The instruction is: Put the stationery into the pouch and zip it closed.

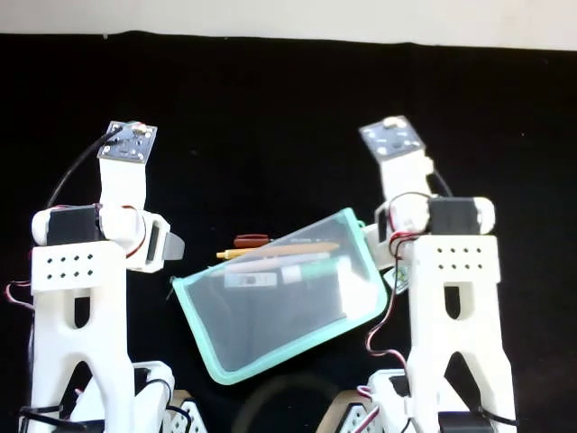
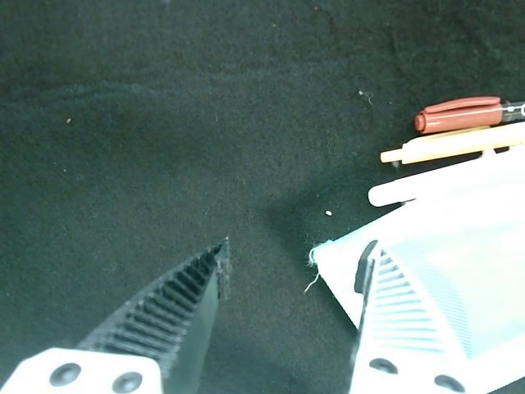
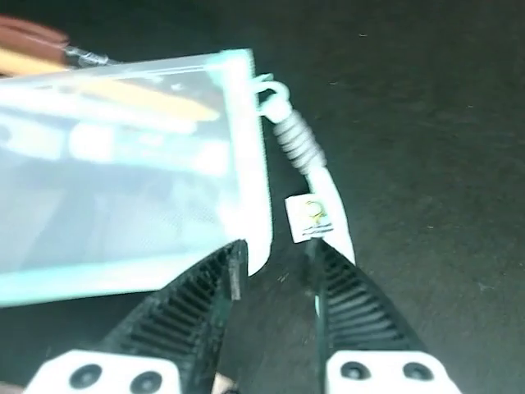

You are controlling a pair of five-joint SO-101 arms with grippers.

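A translucent mint-edged pouch [image 1: 279, 316] lies tilted between the two arms. A brown-capped pen [image 1: 251, 240] lies on the cloth by its far left edge. A yellow pen [image 1: 270, 252] and a white pen [image 2: 410, 190] reach in at that edge, their ends sticking out. My left gripper [image 2: 291, 263] is open low at the pouch's left corner [image 2: 328, 253], one finger [image 2: 385, 300] over the pouch. My right gripper [image 3: 275, 267] is open at the right end, with the pouch's corner [image 3: 256, 246] by its left finger and the white zipper pull [image 3: 316, 176] under its right finger.
Black cloth [image 1: 270, 117] covers the whole table, with free room behind the pouch. A white wall strip runs along the far edge. The arms' white bases [image 1: 77, 307] stand at the front on both sides of the pouch.
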